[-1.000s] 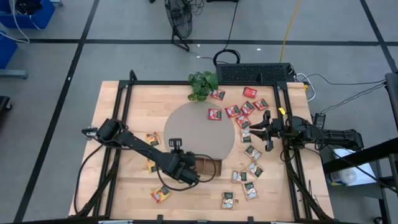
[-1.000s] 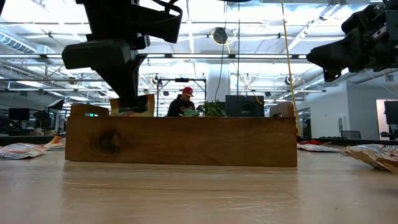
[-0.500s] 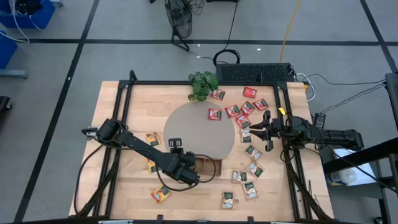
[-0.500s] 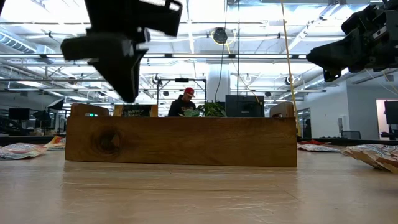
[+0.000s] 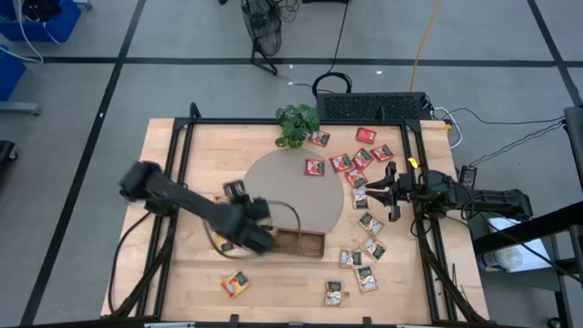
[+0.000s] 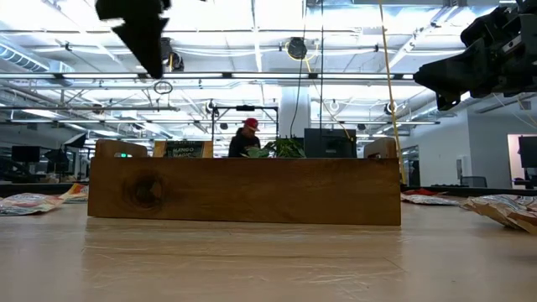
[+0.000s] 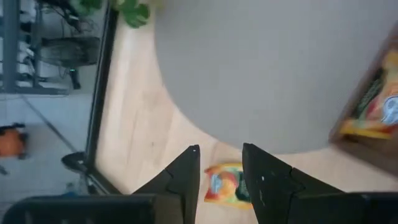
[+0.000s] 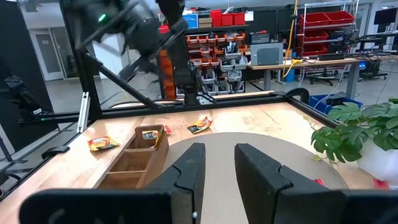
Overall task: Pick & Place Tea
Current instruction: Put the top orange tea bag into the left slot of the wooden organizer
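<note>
Overhead, I see the left end effector (image 5: 258, 239) over the left end of the wooden tray (image 5: 301, 244), which lies near the front middle of the bench (image 5: 182, 273), just off the gray round mat (image 5: 291, 187). Motion blur hides its fingers in this view. The right end effector (image 5: 366, 191) hovers at the right edge of the mat, among the loose tea packets (image 5: 342, 163) scattered from the potted plant (image 5: 297, 123) down the right side of the bench. Three more packets lie left of the tray: one at the front (image 5: 235, 284) and two beside the left arm (image 5: 223, 202).

From the low view, I see the tray (image 6: 243, 190) side-on, with one packet (image 6: 180, 149) standing inside, its top edge showing above the wall near the left end. The left end effector (image 6: 144, 33) is well above the tray and holds nothing. A person (image 6: 247, 138) shows in the room behind.

Through the left wrist view, I confirm the left end effector (image 7: 221, 151) is released: the two fingers (image 7: 186, 174) stand apart with nothing between them. An orange packet (image 7: 225, 184) lies on the bench below, and the tray corner (image 7: 367, 124) shows a packet inside.

Through the right wrist view, the fingers (image 8: 189, 165) stand slightly apart, empty. The tray (image 8: 134, 158) holds one packet (image 8: 150, 135) at its far end.
</note>
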Available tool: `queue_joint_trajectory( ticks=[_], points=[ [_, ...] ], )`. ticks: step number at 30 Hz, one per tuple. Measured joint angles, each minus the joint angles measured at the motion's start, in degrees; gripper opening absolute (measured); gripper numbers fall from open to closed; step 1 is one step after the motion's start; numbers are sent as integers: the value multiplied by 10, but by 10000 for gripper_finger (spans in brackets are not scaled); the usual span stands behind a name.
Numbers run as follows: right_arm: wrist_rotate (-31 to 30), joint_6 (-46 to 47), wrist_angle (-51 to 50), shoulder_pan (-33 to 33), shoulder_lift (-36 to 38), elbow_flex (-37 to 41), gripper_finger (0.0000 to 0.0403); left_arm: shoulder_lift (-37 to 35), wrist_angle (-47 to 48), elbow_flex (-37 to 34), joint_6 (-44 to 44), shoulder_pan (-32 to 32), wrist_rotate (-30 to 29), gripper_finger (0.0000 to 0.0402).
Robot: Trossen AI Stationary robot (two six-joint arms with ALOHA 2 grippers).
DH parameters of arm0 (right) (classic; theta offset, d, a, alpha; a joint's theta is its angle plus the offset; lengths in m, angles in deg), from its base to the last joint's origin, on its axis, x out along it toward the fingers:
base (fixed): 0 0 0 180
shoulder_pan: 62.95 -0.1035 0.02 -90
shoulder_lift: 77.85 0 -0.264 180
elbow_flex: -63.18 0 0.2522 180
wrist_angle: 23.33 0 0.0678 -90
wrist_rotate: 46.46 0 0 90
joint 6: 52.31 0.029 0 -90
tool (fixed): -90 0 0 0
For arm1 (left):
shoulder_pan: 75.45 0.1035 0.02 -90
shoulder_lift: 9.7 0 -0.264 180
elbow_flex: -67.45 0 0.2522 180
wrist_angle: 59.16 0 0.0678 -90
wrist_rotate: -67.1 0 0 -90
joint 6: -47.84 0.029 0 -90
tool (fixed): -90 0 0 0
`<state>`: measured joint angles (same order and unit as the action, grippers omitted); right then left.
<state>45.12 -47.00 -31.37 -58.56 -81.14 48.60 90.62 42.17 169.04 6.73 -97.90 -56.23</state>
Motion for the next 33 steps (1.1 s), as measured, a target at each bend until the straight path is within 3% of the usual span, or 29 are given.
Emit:
queue_joint_trajectory(
  ticks=[3,5,10,13,20,33],
  points=[
    [0,0,0,0,0,0,75,-106,-53,-91,-15,31,10,124],
    [0,0,0,0,0,0,75,-186,-127,-167,-11,66,48,124],
    [0,0,0,0,0,0,75,-344,-367,-367,-15,188,293,124],
    [0,0,0,0,0,0,75,-379,-413,-445,-79,257,363,125],
    [0,0,0,0,0,0,75,-376,-365,-524,-157,331,378,124],
    [0,0,0,0,0,0,75,-377,-380,-560,-176,336,323,124]
  ],
)
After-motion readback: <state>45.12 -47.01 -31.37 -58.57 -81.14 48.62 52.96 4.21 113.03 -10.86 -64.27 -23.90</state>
